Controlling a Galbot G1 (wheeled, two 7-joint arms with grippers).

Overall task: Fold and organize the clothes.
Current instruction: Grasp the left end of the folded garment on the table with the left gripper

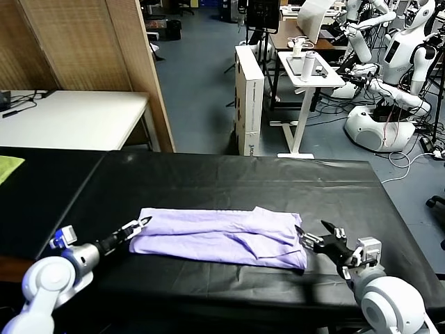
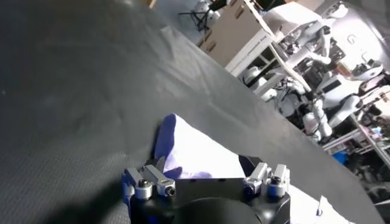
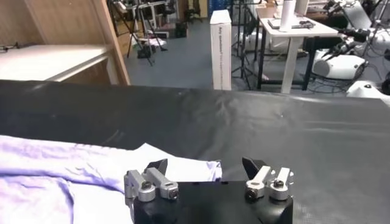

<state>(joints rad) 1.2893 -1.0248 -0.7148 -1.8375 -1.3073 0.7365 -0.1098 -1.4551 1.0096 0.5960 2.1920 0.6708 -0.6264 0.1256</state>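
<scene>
You see both grippers, left point(image 1: 144, 223) and right point(image 1: 318, 234), wide open and empty at opposite ends of the pale lavender thin T-shirt point(image 1: 219, 236), probably ready to pinch its edges.

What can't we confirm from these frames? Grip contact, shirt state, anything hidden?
- Left gripper at the T-shirt left end: fabric contact unclear; head view too small, left wrist view blocked by gripper body.
- Right gripper: jaws open; touching the hem can't be told.
- Fold layers and print: hidden inside the folds.
- Yellow-green cloth: cut by head view's edge.

Left hand point(image 1: 144, 223) and right hand point(image 1: 321, 233) sit low with fingers spread, arms angled inward.
</scene>
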